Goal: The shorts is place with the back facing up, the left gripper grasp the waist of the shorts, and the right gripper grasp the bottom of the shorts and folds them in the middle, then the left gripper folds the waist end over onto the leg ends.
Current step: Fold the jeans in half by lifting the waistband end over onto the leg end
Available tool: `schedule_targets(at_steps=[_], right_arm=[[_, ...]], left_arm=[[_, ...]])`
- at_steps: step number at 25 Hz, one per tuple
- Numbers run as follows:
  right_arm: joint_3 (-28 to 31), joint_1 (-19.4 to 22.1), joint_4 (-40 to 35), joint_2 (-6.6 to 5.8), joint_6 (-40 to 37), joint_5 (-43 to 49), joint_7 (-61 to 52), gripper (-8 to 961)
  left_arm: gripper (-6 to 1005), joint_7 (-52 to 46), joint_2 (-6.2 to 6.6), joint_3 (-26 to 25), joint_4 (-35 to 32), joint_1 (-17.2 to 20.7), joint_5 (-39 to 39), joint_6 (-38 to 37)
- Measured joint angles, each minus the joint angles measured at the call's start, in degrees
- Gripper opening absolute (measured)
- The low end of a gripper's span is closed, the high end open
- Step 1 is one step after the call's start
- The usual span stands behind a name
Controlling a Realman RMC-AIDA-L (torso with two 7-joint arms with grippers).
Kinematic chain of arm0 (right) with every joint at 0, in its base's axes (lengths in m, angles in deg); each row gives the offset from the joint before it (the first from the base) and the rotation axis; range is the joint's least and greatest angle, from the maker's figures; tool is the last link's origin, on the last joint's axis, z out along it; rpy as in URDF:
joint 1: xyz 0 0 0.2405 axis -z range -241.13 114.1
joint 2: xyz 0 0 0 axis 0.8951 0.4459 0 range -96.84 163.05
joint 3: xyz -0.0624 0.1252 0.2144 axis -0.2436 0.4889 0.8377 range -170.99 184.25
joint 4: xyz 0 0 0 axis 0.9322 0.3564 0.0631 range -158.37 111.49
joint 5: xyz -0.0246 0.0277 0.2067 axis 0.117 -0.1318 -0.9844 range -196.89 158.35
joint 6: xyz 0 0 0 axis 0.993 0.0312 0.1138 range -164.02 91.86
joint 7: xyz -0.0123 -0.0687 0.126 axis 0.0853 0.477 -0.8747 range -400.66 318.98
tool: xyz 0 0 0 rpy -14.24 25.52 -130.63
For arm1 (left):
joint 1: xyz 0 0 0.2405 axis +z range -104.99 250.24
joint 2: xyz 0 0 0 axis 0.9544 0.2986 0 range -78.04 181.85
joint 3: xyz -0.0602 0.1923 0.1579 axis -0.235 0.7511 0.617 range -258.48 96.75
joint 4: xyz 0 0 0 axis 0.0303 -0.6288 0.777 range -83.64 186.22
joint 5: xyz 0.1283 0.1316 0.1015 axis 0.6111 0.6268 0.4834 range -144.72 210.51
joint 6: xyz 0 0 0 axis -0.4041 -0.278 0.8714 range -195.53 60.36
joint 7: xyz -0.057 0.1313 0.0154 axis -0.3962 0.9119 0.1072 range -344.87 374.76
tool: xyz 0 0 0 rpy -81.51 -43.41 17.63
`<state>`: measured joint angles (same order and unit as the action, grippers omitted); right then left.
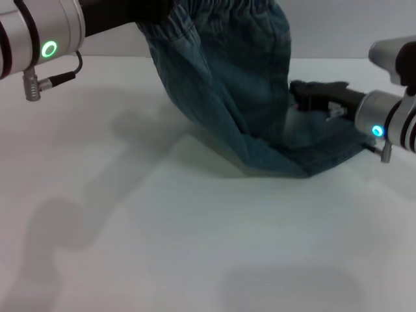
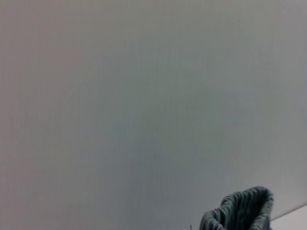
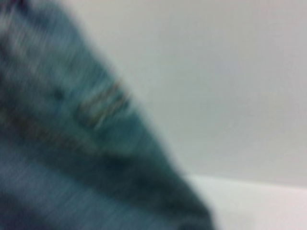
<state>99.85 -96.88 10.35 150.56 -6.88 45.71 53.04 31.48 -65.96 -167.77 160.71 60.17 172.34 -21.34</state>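
Note:
The blue denim shorts (image 1: 240, 84) hang from the top of the head view down to the white table. Their gathered waist (image 1: 221, 10) is lifted high, and my left gripper (image 1: 153, 16), on the green-ringed arm, is shut on it. A ruffled piece of the waist (image 2: 242, 208) shows in the left wrist view. The bottom of the shorts (image 1: 331, 153) lies flat on the table at the right. My right gripper (image 1: 300, 91), on the blue-ringed arm, sits low just above that end, its tip against the hanging denim. Blurred denim (image 3: 72, 158) fills the left part of the right wrist view.
The white table (image 1: 162, 247) stretches in front and to the left of the shorts, with the arms' shadows on it. A pale wall stands behind.

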Motion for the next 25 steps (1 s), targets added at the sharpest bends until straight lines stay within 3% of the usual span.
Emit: schedule_targets(at_steps=[7, 13, 18, 25], right_arm=[[1.5, 0.1, 1.8, 0.04, 0.9, 1.1, -0.4, -1], [-2.8, 2.6, 2.1, 1.89, 7.1, -1.3, -1.6, -1], [-10.4, 3.2, 2.2, 1.89, 8.0, -7.1, -1.6, -1], [-10.9, 2.6, -0.5, 1.7, 6.9, -7.4, -1.6, -1]], left_arm=[[107, 0.0, 0.0, 0.0, 0.0, 0.2, 0.0, 0.6], [108, 0.1, 0.01, 0.0, -0.2, 0.2, -0.1, 0.6], [108, 0.5, 0.0, 0.1, -0.6, 0.1, -0.1, 0.3], [108, 0.8, -0.08, 0.1, -0.1, -0.2, -0.6, 0.2]])
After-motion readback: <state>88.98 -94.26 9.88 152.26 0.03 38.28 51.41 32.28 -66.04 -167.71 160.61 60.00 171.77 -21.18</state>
